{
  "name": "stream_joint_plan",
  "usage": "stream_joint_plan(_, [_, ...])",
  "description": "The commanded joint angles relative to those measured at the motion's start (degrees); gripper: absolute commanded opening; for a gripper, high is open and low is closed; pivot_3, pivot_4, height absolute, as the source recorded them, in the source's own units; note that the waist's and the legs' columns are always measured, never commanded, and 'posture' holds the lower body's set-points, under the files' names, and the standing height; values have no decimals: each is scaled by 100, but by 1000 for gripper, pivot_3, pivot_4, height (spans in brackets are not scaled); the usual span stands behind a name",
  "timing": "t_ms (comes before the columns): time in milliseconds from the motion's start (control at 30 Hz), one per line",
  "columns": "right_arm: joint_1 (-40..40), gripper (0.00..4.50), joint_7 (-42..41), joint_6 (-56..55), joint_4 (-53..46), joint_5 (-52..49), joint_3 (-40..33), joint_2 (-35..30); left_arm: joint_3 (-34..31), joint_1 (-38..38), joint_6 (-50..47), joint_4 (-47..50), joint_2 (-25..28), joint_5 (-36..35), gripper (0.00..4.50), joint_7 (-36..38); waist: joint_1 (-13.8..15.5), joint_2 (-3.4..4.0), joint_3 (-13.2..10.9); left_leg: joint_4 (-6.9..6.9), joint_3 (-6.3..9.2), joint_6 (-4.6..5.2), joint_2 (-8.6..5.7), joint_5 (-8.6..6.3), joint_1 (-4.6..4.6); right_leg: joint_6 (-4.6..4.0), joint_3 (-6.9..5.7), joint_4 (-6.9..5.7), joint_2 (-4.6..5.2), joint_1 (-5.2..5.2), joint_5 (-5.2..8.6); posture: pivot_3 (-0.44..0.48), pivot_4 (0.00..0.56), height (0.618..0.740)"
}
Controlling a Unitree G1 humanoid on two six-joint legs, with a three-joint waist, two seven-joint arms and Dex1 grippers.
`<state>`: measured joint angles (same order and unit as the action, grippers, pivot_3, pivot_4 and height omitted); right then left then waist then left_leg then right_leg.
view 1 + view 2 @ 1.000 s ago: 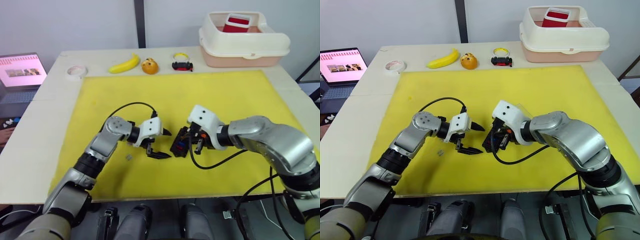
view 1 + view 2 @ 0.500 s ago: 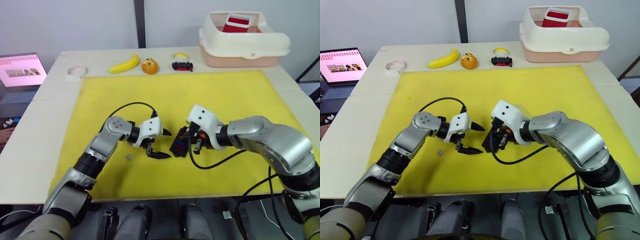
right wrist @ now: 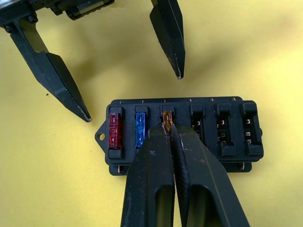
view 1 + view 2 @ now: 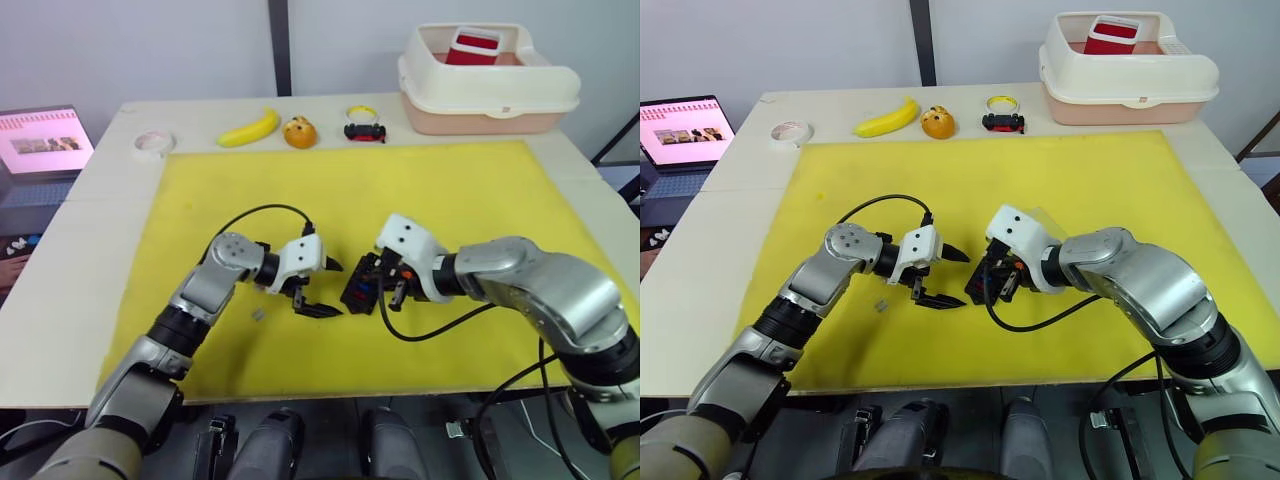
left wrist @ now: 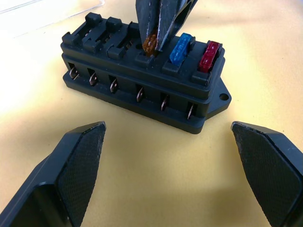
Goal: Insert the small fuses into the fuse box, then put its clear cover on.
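Our right gripper (image 3: pixel 169 128) pinches a yellow-brown fuse (image 3: pixel 166 117) at the third slot of the black fuse box (image 3: pixel 222 125) on the yellow mat (image 4: pixel 480 190), beside the seated red fuse (image 3: pixel 114 128) and blue fuse (image 3: pixel 140 127). Our left gripper (image 4: pixel 325 288) hangs wide open and empty just beside the box.
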<state>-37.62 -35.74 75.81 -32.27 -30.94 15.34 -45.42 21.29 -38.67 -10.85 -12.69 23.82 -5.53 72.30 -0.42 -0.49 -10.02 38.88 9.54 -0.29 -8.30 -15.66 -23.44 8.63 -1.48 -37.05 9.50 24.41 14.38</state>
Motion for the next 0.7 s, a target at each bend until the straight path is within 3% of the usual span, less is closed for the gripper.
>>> stream_joint_plan(33, [14,17,13,-72,22,84,1,-34,-51,-73,51,138,23,-21,4500,1,-2,0,0,0,0,0,0,0,0,0,0,0,0,0,0,0,150,740])
stream_joint_plan(700, [-66,17,-53,-314,143,194,67,-50,-39,-50,51,156,28,-15,4500,3,-7,0,0,0,0,0,0,0,0,0,0,0,0,0,0,0,150,740])
